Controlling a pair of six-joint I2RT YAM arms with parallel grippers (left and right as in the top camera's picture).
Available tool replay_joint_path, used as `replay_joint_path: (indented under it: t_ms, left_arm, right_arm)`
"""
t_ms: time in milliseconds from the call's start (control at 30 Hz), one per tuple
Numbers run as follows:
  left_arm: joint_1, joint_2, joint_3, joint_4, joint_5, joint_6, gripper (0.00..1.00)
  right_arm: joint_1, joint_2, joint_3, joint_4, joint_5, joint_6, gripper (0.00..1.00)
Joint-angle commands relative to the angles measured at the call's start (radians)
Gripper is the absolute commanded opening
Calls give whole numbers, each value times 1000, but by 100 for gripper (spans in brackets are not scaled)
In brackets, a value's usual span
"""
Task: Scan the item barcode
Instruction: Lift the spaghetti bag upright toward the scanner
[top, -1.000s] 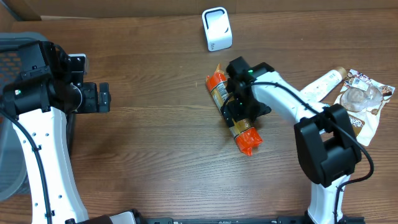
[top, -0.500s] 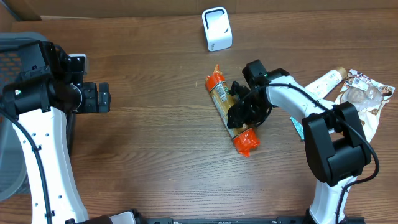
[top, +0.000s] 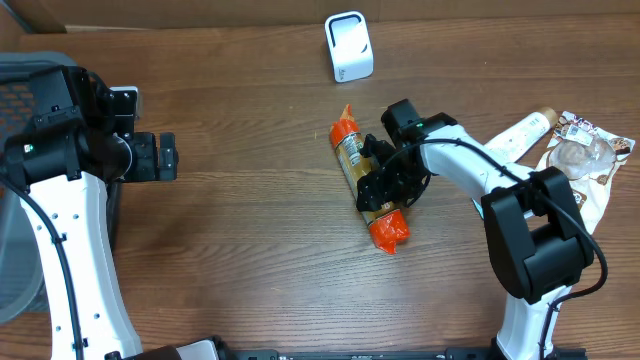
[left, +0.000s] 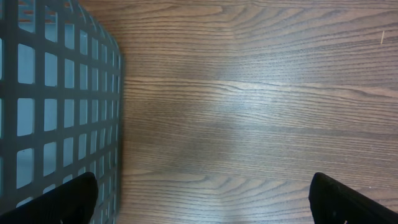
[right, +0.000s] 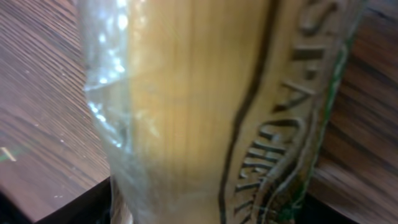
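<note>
Shifted leftward, one spaghetti packet (top: 351, 152) sits under right tool (top: 385, 187).

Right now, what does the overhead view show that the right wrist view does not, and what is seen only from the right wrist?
Only the overhead view shows the white scanner at the far side, the left gripper open near the grey basket, and the tube and the snack packet at the right. Only the right wrist view shows the long package from very close, with its clear film and printed lettering. Both show this package lying on the wooden table, with the right gripper at it.
</note>
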Motion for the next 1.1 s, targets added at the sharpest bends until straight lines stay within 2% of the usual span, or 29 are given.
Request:
replay_joint_path:
  t_ms: [0, 67, 133, 267, 500, 733, 1067]
  left_arm:
    - [-2, -11, 3, 1, 15, 26, 100]
    - [-2, -11, 3, 1, 15, 26, 100]
    - [-2, -11, 3, 1, 15, 26, 100]
    - [-2, -11, 3, 1, 15, 26, 99]
    - [-2, -11, 3, 1, 15, 26, 100]
    - [-2, -11, 3, 1, 15, 26, 99]
    - [-2, -11, 3, 1, 15, 26, 99]
  right_arm:
    - [38, 8, -11, 14, 60, 32, 61]
    - [43, 8, -11, 15, 57, 38, 45]
    - [43, 8, -11, 18, 51, 56, 22]
    - [38, 8, -6, 27, -6, 58, 5]
    - [6, -21, 77, -39, -67, 50, 4]
    - [0, -174, 176, -92, -110, 43, 4]
    - [0, -467, 182, -98, -414, -79, 4]
